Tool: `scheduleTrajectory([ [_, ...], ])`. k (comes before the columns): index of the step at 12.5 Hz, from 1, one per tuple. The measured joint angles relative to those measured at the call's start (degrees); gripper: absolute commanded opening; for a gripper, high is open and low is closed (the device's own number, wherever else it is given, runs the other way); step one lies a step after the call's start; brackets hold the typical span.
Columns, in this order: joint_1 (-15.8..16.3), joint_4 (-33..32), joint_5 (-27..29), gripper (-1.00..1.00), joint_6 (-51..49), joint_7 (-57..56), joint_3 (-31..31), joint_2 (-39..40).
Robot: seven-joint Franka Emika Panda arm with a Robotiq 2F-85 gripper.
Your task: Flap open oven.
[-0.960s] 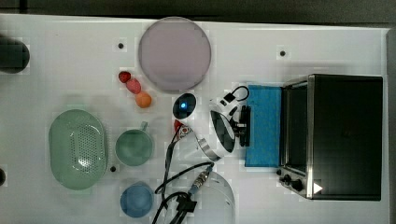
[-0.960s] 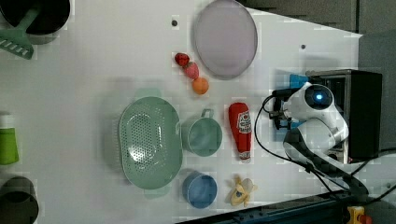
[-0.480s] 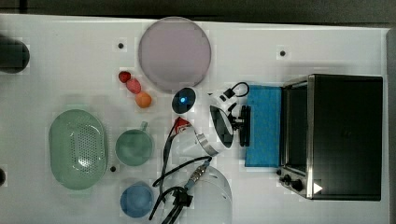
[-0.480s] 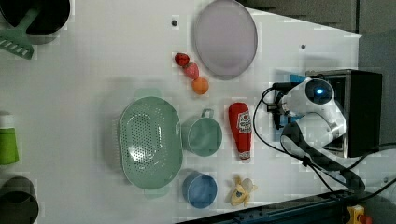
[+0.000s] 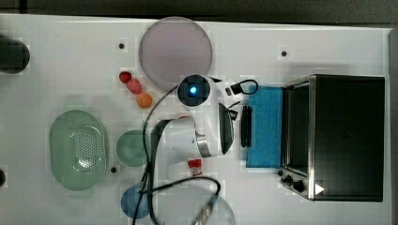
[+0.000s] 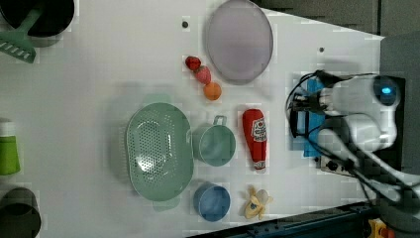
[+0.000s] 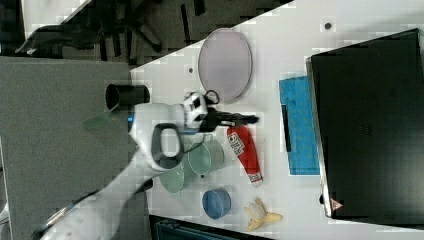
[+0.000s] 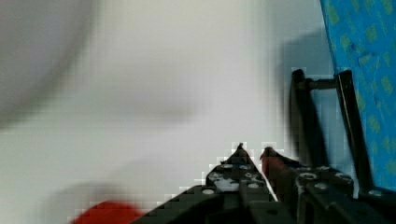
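My gripper (image 8: pixel 252 154) sits with its jaws nearly together around nothing, tips close to the dark bar handle (image 5: pixel 246 126) yet apart from it. The oven's (image 5: pixel 349 136) blue-tinted glass door (image 5: pixel 265 126) lies folded flat on the white bench (image 5: pixel 70 61), at centre right in the top view. The oven is a black box with a silver front frame. The white arm (image 5: pixel 187 136) reaches up from the lower centre of the top view, wrist turned toward the door.
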Motion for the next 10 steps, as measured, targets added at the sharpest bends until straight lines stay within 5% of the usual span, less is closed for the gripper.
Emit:
scheduleTrajectory([
  [4, 0.17, 7.39, 13.92, -0.65, -17.96, 1.87, 0.36, -12.57],
  [10, -0.32, 25.18, 15.12, -0.65, -38.95, 11.20, -0.04, -20.88],
])
